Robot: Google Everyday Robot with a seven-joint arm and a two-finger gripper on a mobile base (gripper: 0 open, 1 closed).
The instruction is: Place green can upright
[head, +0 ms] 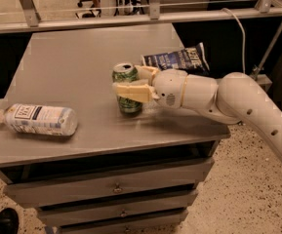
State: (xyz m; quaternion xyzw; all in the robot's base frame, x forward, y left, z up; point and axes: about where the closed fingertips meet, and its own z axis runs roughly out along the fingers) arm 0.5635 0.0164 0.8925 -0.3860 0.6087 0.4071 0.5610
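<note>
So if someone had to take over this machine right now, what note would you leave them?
Gripper: reaching in from the right over the middle of the table, fingers opening around the green can, one in front of it and one behind.
Green can: upright, its base apparently resting on the table.
Nearby: a water bottle lies on its side at the front left, and a chip bag lies behind the arm. Both are apart from the can.
Done: the can looks upright and set down.
Left: draw back, probably slowly, so the can does not tip.
</note>
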